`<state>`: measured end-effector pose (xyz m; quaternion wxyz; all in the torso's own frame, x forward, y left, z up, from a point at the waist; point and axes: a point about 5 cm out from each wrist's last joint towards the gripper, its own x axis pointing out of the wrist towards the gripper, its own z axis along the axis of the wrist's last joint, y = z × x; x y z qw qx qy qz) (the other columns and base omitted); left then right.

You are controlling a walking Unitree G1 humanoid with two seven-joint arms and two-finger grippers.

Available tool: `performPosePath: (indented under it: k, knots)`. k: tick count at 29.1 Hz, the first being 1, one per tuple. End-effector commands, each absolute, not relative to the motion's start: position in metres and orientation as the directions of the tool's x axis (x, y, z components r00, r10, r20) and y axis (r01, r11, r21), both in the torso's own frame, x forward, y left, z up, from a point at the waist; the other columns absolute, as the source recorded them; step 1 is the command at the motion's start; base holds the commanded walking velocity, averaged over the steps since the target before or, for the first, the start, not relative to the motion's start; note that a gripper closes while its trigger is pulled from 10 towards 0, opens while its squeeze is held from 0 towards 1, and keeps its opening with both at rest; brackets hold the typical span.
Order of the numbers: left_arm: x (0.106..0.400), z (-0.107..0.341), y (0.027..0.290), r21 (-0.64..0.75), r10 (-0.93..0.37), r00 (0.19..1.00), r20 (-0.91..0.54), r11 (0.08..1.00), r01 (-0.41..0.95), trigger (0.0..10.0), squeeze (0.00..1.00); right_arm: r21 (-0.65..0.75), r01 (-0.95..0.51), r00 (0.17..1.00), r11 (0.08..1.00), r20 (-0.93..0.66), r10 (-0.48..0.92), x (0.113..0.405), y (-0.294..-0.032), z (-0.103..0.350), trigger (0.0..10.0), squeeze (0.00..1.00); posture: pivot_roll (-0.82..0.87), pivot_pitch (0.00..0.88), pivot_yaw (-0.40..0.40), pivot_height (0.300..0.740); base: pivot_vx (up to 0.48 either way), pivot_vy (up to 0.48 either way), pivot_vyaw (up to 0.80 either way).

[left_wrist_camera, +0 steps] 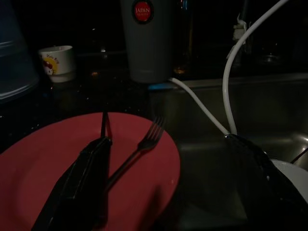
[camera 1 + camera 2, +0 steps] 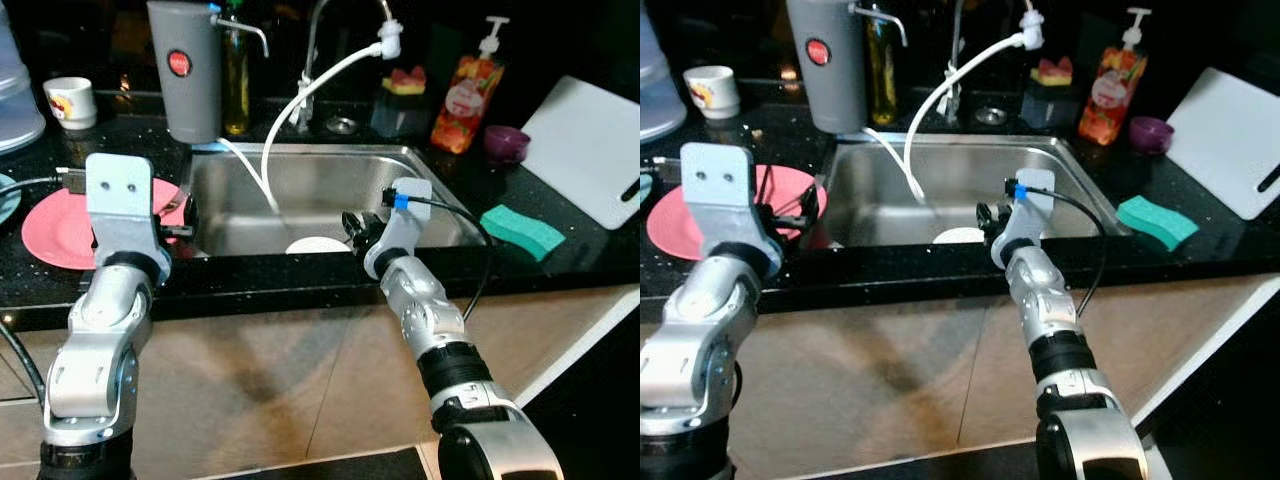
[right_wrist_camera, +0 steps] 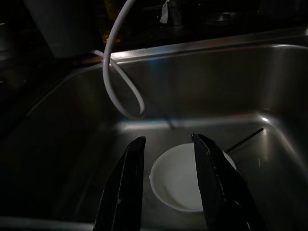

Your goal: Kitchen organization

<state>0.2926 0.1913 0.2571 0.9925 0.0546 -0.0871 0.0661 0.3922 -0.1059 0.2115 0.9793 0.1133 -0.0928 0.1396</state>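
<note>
I stand at a black speckled tabletop with the steel sink set into it; everything below I place from that sink. A white cutting board lies well off on its right side, a grey jug stands at its back left corner, and a white hose loops down into it. Beside its left rim sits a pink plate with a fork on it. Inside, near the front wall, lies a white bowl.

My right hand hangs just above that bowl, fingers narrowly parted. My left hand hovers over the plate's sink-side edge, spread wide and empty.

I judge the bowl stiff, light, breakable, perhaps wet and slippery, so its rim is the place to pinch.
</note>
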Motion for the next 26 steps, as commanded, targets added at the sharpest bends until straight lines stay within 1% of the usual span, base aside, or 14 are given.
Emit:
performPosePath:
  k: [1,5,8,19,26]
  knots:
    - [0.289,0.256,0.193,0.104,0.141,0.974,0.176,0.982,-0.160,10.0,0.00,0.197,-0.314,0.940,0.929,0.199,0.276,0.393,-0.100,0.211,10.0,0.00,0.18,0.056,-0.150,0.740,0.000,0.480,0.00]
    - [0.288,0.257,0.194,0.100,0.152,0.972,0.179,0.980,-0.171,10.0,0.00,0.198,-0.323,0.938,0.926,0.200,0.284,0.393,-0.098,0.211,10.0,0.00,0.19,0.055,-0.156,0.740,0.000,0.457,0.00]
    - [0.287,0.257,0.194,0.125,0.156,0.971,0.183,0.976,-0.180,10.0,0.00,0.197,-0.328,0.936,0.924,0.200,0.290,0.393,-0.097,0.211,10.0,0.00,0.19,0.053,-0.159,0.740,0.000,0.000,0.00]
    - [0.284,0.256,0.193,0.107,0.171,0.969,0.178,0.976,-0.192,10.0,0.00,0.199,-0.346,0.931,0.917,0.195,0.309,0.394,-0.092,0.211,10.0,0.00,0.20,0.046,-0.172,0.740,0.000,0.000,0.00]
    - [0.283,0.257,0.194,0.112,0.179,0.967,0.179,0.973,-0.201,10.0,0.00,0.202,-0.351,0.930,0.915,0.193,0.314,0.394,-0.090,0.209,10.0,0.00,0.21,0.037,-0.177,0.740,0.000,0.448,0.00]
